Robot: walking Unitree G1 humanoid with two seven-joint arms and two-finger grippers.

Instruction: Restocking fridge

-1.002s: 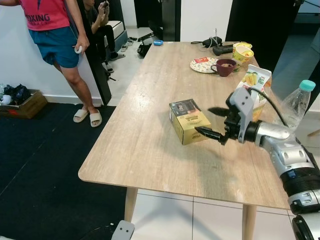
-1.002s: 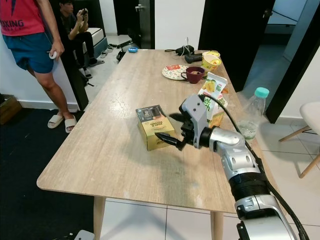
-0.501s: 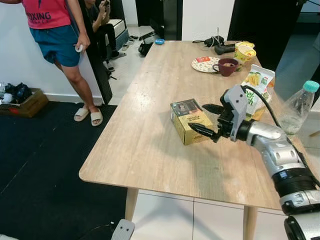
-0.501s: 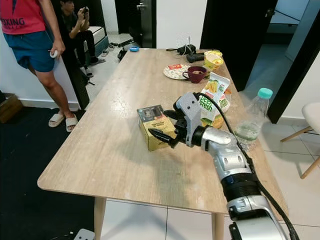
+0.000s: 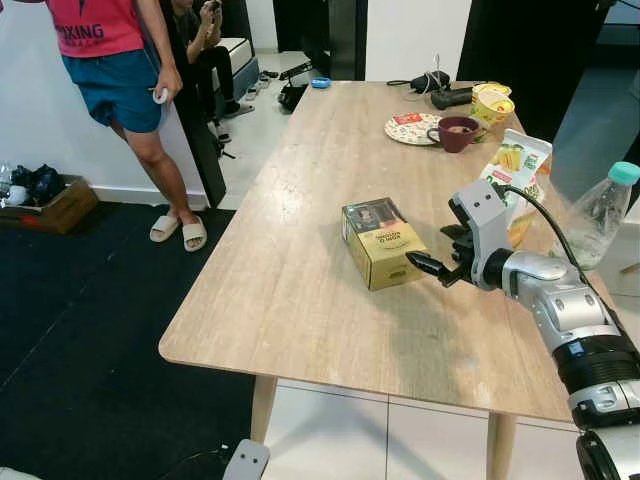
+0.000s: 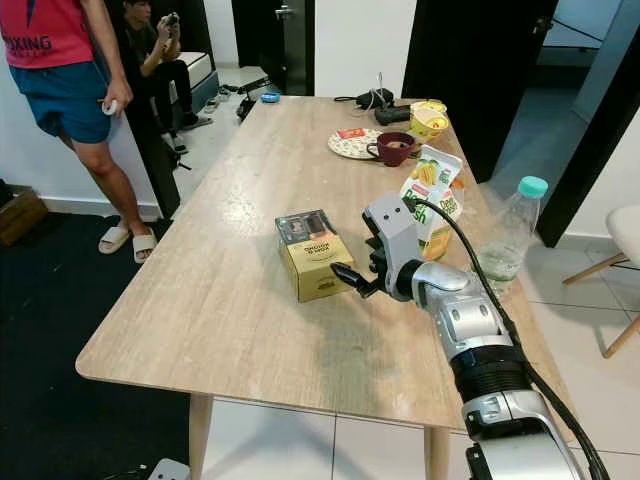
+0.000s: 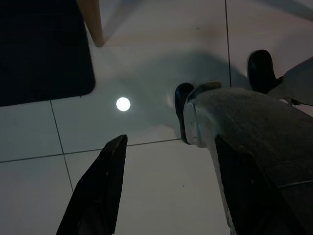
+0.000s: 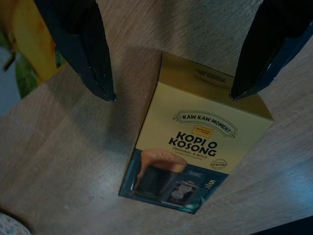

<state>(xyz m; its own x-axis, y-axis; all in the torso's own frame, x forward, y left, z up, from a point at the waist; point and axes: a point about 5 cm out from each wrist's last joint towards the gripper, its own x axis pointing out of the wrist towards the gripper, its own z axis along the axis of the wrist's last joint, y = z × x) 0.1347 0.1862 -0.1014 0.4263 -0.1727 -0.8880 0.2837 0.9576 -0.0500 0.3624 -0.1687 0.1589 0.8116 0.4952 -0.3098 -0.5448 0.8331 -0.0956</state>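
Right gripper, fingers wide apart and empty, hovers at centre right, just beside the flat yellow cardboard coffee box on the pale wooden table; better to straddle both box sides evenly before closing.

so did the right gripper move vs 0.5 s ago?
Yes. The right gripper has pulled back from the yellow coffee box toward the juice carton; its near finger overlapped the box edge before, now only its tip does.
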